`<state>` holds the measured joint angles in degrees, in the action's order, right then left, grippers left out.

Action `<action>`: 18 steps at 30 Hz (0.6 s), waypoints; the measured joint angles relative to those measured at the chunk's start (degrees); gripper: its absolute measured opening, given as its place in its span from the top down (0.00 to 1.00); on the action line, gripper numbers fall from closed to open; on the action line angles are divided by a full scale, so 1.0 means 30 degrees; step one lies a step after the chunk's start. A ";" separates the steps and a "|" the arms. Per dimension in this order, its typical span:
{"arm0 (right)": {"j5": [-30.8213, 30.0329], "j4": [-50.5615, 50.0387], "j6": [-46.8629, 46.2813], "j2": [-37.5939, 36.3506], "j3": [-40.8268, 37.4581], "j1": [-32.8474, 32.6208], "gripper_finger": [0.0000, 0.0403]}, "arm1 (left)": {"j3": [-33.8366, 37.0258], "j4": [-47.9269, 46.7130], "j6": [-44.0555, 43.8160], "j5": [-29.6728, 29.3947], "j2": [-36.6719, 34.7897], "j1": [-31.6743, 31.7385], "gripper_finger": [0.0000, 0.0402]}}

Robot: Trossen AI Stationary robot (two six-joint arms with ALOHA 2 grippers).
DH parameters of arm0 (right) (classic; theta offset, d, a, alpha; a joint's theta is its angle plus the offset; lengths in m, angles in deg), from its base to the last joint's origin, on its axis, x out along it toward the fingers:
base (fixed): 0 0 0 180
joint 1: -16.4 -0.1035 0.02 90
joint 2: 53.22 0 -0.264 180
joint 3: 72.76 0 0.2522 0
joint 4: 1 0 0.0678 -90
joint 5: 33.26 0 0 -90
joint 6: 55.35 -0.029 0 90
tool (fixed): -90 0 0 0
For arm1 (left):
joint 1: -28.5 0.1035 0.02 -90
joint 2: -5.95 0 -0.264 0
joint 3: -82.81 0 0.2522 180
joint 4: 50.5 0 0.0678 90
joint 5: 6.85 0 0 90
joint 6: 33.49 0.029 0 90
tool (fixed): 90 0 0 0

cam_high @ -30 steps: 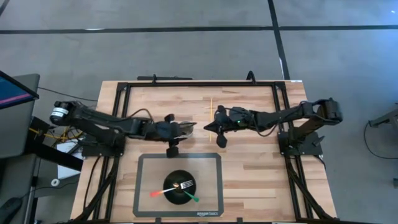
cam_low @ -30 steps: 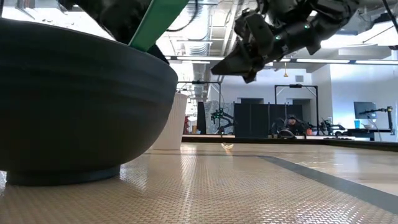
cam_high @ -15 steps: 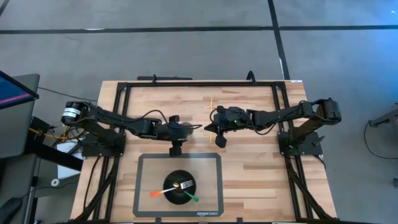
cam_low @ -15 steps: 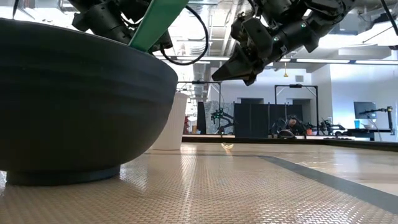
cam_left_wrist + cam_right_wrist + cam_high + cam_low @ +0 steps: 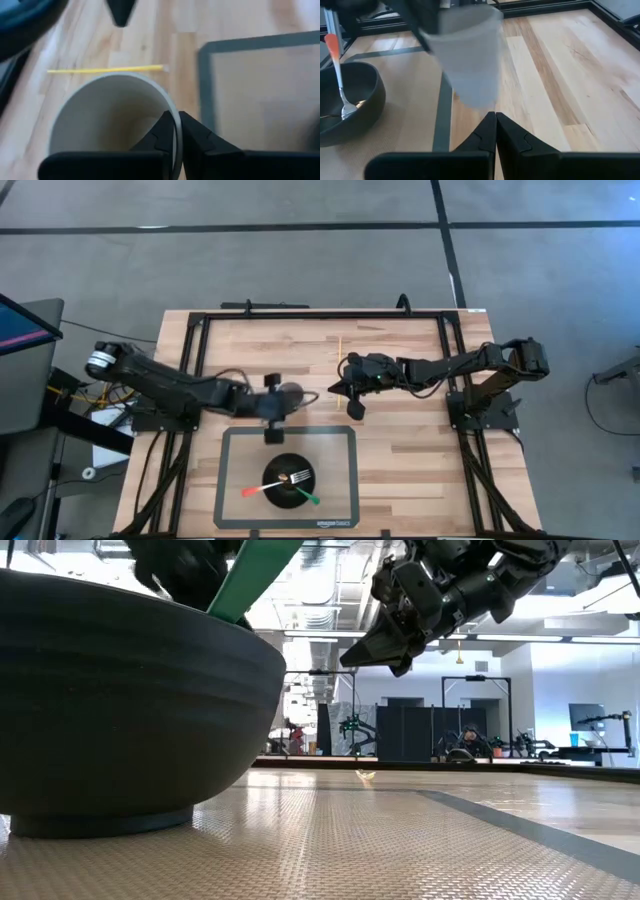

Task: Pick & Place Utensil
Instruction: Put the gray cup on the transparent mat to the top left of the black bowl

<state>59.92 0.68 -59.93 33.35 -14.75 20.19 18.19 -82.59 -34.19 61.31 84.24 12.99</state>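
**Cup held over desk, utensils in bowl**

Bowl on mat, nearest: holds fork, red-handled and green-handled utensils. Beyond it, left gripper has fingers clamped on the rim of a white cup, off the desk. Right gripper, fingers together, hovers just beside. Yellow stick farthest.

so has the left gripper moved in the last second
Yes. In the high view the left gripper, shut on the cup, has moved slightly nearer the mat.
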 joint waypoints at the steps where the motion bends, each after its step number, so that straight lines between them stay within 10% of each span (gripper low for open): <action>1: 0.0007 0.0007 0.0000 0.0000 0.0000 -0.0031 1.00 | -0.0378 -0.1002 -0.0798 -0.0196 -0.0223 -0.0727 0.97; 12: 0.0013 0.0081 -0.0951 -0.0004 0.0000 -0.0398 1.00 | -0.1890 -1.0031 -1.5139 -0.0191 -0.1180 -0.7522 0.96; 18: -0.0008 0.0073 -0.1005 -0.0007 0.0000 -0.0369 1.00 | -0.1890 -0.9964 -1.7394 -0.1091 -0.0111 -0.9278 0.95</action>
<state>59.90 0.90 -62.95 33.32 -14.75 19.08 12.51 -112.48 -86.37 58.04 83.90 -14.84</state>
